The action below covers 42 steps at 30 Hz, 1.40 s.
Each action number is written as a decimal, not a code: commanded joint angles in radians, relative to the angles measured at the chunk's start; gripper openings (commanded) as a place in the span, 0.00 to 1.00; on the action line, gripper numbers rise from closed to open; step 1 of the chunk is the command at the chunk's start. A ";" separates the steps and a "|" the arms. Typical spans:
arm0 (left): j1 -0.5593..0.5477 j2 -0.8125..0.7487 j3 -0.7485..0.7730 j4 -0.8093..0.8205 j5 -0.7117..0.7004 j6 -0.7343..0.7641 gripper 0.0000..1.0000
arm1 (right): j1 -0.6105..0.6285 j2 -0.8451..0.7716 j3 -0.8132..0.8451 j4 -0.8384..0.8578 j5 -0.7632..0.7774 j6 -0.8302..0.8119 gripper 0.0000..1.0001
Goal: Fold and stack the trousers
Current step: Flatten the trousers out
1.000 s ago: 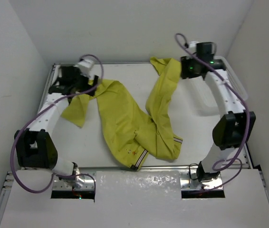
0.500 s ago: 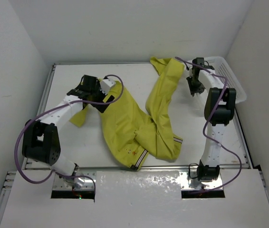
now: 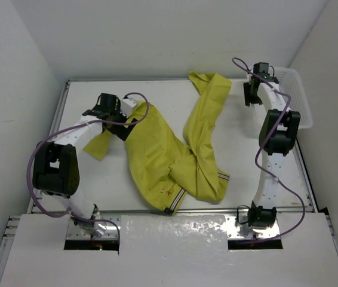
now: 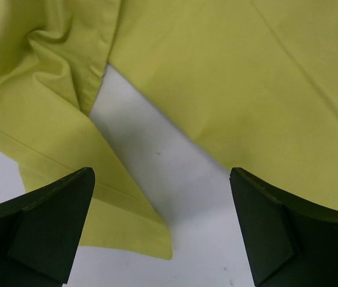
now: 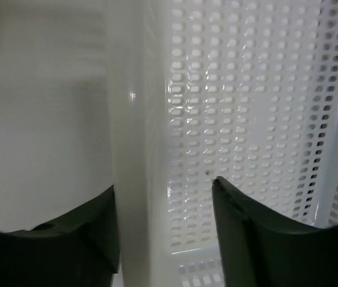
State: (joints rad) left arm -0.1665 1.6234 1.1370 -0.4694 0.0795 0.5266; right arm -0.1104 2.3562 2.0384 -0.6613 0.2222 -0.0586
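Observation:
The mustard-yellow trousers point(image 3: 157, 149) lie spread and rumpled on the white table point(image 3: 91, 179). The striped waistband point(image 3: 178, 196) is at the near edge, one leg runs to the far centre and the other to the left. My left gripper point(image 3: 116, 113) is open just above the left leg. In the left wrist view point(image 4: 162, 179) bare table and a cloth edge point(image 4: 133, 221) lie between its fingers, which hold nothing. My right gripper point(image 3: 252, 95) is open at the left rim of the basket. In the right wrist view point(image 5: 164, 185) its fingers straddle that rim point(image 5: 130, 149).
A white mesh basket point(image 3: 294, 101) stands at the far right of the table; its perforated inside point(image 5: 246, 89) fills the right part of the right wrist view. White walls close in the table on three sides. The left arm is bent near the table's left edge; the right arm reaches forward over the table.
My left gripper came down over the left trouser leg. My right arm came down and its gripper moved right to the basket rim. The trousers stayed put.

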 commanded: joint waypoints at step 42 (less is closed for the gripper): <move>0.053 0.239 0.466 -0.192 0.052 -0.065 0.95 | 0.387 -1.003 -1.281 0.267 -0.394 0.501 0.76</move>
State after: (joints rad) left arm -0.0296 1.8217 1.6184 -0.6201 0.1165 0.4557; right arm 0.2630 1.3060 0.6922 -0.4839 -0.1379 0.4702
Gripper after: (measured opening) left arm 0.947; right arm 0.757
